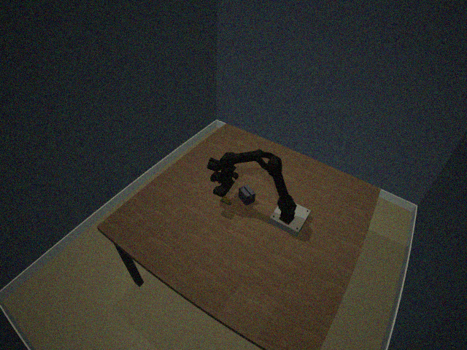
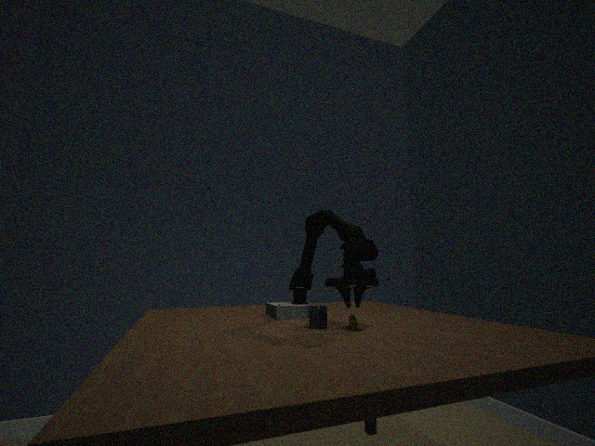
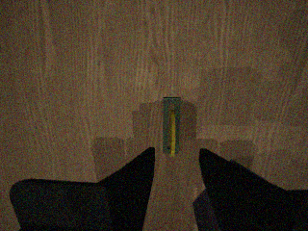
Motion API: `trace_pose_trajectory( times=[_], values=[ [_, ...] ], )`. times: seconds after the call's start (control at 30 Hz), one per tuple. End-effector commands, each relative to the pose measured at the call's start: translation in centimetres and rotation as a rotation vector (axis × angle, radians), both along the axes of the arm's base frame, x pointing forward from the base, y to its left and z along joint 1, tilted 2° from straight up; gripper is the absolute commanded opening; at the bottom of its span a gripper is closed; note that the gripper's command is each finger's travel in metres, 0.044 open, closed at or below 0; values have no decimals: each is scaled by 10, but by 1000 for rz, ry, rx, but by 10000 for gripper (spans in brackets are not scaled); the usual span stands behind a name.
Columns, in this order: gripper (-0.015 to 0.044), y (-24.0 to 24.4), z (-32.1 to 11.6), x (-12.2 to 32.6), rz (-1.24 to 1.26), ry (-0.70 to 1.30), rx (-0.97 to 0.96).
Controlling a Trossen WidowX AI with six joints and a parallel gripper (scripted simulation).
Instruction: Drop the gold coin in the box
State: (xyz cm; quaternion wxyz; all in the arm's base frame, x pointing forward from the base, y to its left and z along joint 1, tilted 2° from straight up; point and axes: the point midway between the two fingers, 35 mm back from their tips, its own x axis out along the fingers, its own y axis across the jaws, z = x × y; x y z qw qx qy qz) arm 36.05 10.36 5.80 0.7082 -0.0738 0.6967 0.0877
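Hovering parted gripper point(image 3: 177, 161) over edge-on gold coin point(image 3: 172, 134), wood-grain table point(image 3: 87, 72).

Gold coin point(image 3: 171, 134) upright in green holder point(image 3: 171, 103), grey slotted box point(image 1: 246, 194) nearby

coin point(image 3: 171, 135) in holder point(image 3: 171, 107) — beside box point(image 1: 246, 194)

1. The arm point(image 2: 331, 240) arched over the table point(image 2: 191, 374) from a pale base plate point(image 2: 284, 310)
2. Its gripper point(image 2: 351, 303) pointed down, fingers parted, just above the coin point(image 2: 352, 321)
3. A dark box point(image 2: 317, 317) stood beside the coin, apart from it
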Motion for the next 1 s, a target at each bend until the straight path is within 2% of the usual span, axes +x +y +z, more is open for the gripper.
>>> trace_pose_trajectory(
  times=[0.0,0.97],
  values=[
    [161,1,-7,-2,3,8,3],
    [161,2,-54,-2,3,9,3]
  ],
)
